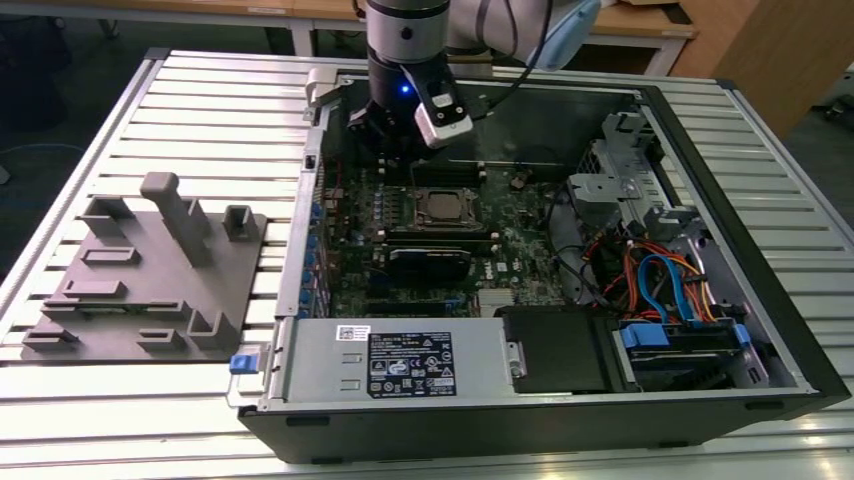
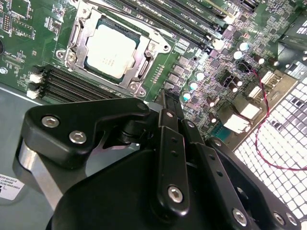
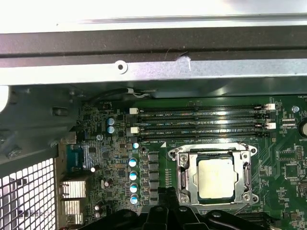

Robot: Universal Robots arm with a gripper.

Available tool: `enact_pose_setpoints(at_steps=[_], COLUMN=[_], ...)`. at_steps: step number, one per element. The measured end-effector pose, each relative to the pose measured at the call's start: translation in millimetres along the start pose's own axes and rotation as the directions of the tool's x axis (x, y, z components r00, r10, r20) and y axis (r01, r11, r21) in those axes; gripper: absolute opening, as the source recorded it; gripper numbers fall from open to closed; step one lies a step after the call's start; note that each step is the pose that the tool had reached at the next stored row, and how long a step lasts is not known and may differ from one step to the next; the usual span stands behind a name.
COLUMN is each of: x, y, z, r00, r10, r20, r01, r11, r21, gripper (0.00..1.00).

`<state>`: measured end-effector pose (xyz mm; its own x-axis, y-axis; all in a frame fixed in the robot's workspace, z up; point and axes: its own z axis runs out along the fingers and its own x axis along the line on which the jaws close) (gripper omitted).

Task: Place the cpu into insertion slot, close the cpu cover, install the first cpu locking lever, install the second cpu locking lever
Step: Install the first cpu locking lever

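gripper (image 3: pixel 168 192) w/ tips pressed together, nothing btw them, clamped on nothing. hangs low over the green board (image 3: pixel 288 167) inside the open pc case (image 1: pixel 747 250), touching no part as far as can be seen. cpu (image 3: pixel 215 178) already flat in the insertion slot (image 3: pixel 194 178), silver top up, just beside the tips but apart from them. cpu cover (image 3: pixel 183 167) down around the chip, frame lying flat on the socket, chip showing thru the cut-out. thin locking lever (image 2: pixel 139 26) along one edge of the cover; latched or not, can't tell. bank of long black memory slots (image 3: pixel 201 122) on the side of the socket away from the tips, row of small capacitors (image 3: pixel 134 175) near the tips on the board. in the exterior view, arm (image 1: pixel 407 40) reaching in from above, gripper a bit toward the exterior view's left of the cpu, close to the case's back wall. grey fixture tray (image 1: pixel 147 290) on the slatted table (image 1: pixel 200 90) at the exterior view's left of the case, well apart from the gripper.
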<state>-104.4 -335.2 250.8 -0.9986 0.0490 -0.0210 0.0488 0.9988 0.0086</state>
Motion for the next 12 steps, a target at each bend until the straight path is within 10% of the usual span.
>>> enact_pose_setpoints(at_steps=[12], x=[1.2], y=[11.7], z=[0.0], r00=[1.0000], r10=[-0.003], r20=[0.0000], r01=[0.003], r11=[1.0000], r21=[0.0000], gripper=[0.10])
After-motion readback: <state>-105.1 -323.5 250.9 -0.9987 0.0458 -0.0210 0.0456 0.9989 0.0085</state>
